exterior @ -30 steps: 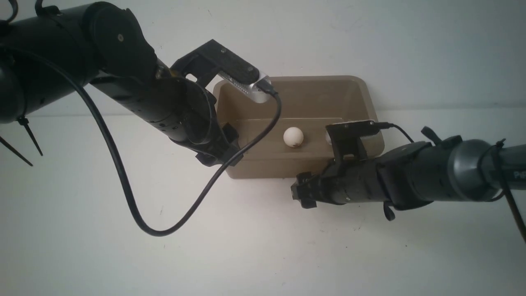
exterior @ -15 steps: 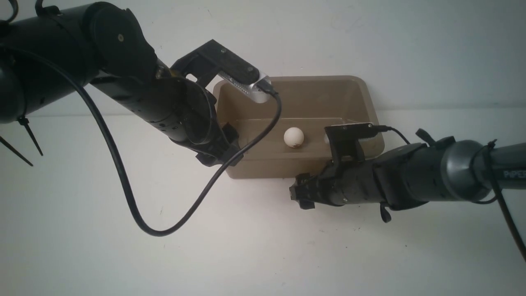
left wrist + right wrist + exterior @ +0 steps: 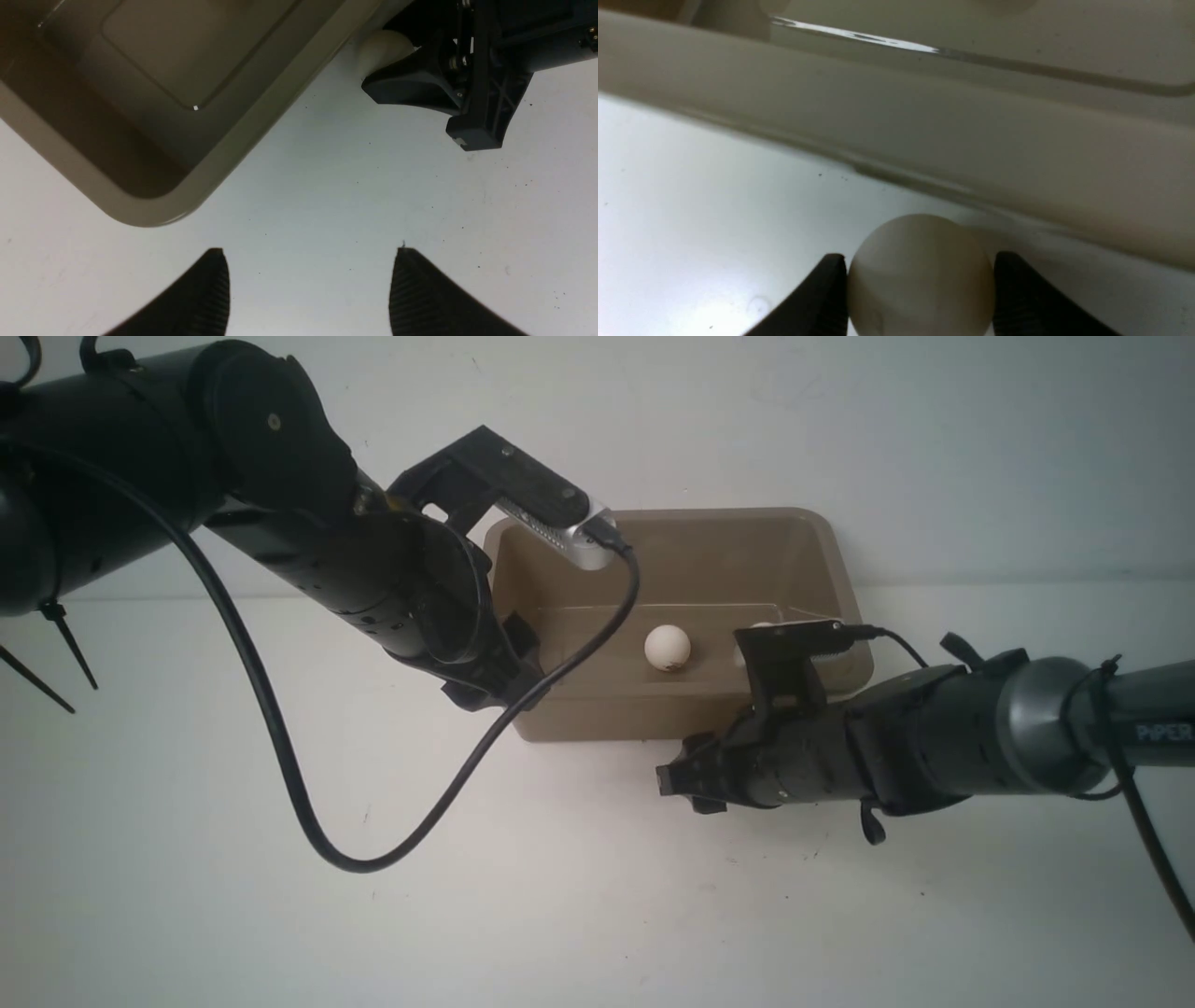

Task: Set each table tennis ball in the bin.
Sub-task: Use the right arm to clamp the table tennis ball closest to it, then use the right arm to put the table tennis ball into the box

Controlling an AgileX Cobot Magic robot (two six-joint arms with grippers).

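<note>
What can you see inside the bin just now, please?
One table tennis ball lies on the floor of the bin. A second white shape peeks from behind the right wrist camera; the left arm covers the near-left corner.

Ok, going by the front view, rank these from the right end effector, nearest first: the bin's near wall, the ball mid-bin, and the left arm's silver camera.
1. The bin's near wall, just beyond the right end effector.
2. The ball, on the floor mid-bin.
3. The silver camera, raised, toward the left.
</note>
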